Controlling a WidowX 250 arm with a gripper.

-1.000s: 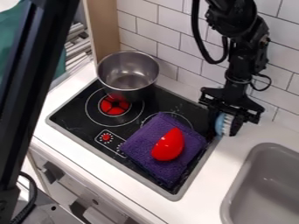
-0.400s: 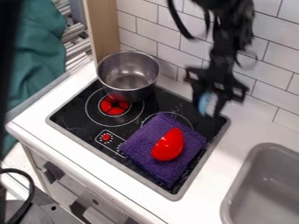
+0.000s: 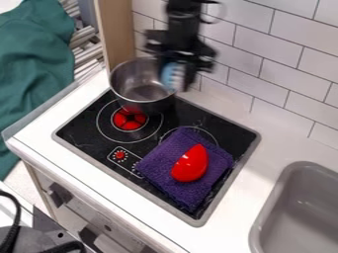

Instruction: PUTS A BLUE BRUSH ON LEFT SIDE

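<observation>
Your blue brush (image 3: pixel 173 75) is up at the right edge of the metal pot (image 3: pixel 142 102), its pale bristles facing left; you can't tell from here whether it touches the rim. Your gripper (image 3: pixel 175 81) is closed around it, fingers pointing down, with the black arm (image 3: pixel 183 17) coming in from the top edge (a little blurred, so finer detail is lost).

Below the brush, the pot stands upright at the back corner of your black stove (image 3: pixel 82 131), just behind a burner marked in red (image 3: pixel 129 119). Nearer you on the stove lies a folded purple towel (image 3: pixel 158 163), partly covering another burner ring, with a smooth red object (image 3: pixel 190 165) resting on it. A grey sink (image 3: pixel 285 180) is set into the white counter (image 3: pixel 241 202) to the right. Further out, you have white wall tiles (image 3: pixel 271 84) behind, a wooden panel (image 3: pixel 119 39) beside them, and green cloth (image 3: pixel 33 74) at the left.
</observation>
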